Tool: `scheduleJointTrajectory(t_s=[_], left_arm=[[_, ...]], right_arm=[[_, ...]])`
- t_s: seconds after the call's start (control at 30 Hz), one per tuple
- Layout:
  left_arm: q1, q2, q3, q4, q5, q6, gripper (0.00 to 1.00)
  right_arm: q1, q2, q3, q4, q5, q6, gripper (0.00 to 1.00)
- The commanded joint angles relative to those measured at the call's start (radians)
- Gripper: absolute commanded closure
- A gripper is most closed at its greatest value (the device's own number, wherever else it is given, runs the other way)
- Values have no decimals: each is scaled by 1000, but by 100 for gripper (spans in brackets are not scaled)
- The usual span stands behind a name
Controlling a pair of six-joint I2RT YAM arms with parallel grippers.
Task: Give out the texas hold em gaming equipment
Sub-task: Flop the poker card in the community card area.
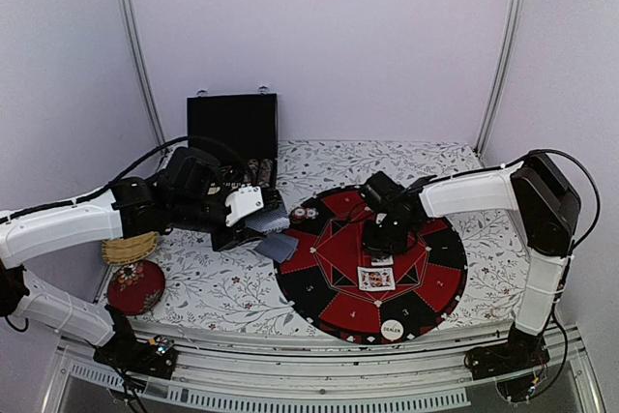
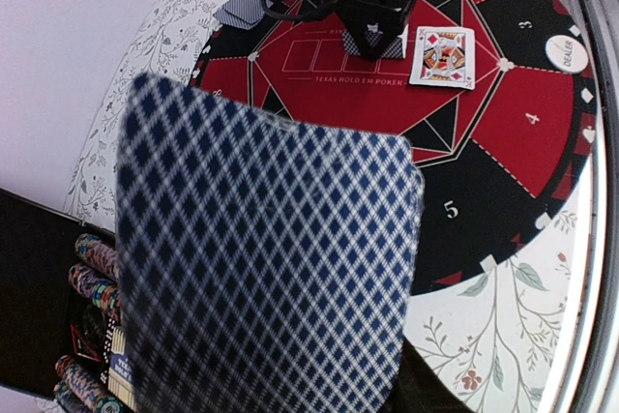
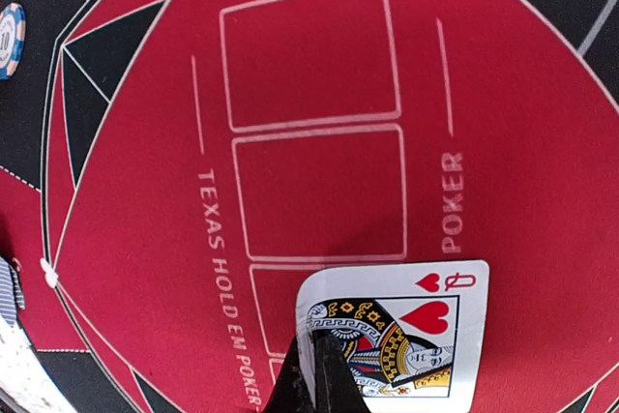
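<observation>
Barely begun: card, DEALER button lie on mat; right end effector pinches queen; left end effector grips, apparently, a deck; chips sit in case.

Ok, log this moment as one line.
left gripper: holds blue-backed deck | right gripper: shut on queen of hearts over mat centre | mat: one face-up card, DEALER button at rim

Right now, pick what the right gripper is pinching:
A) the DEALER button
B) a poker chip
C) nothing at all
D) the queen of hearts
D: in the right wrist view the right gripper is shut on the lower edge of a card whose face shows a Q and a red heart, the queen of hearts, held over the red mat.
</observation>
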Motion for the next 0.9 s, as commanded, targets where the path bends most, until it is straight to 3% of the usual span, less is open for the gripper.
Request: scheduleJointTrajectory(t_s=[0.0,0.87], left_arm=[[-15,-32,-9,18,-1,11,53],[-15,-30,-11,18,-1,13,53]], right_arm=[[3,-43,-53,-26,-23,75,98],[68,23,-20,-45,16,84,96]])
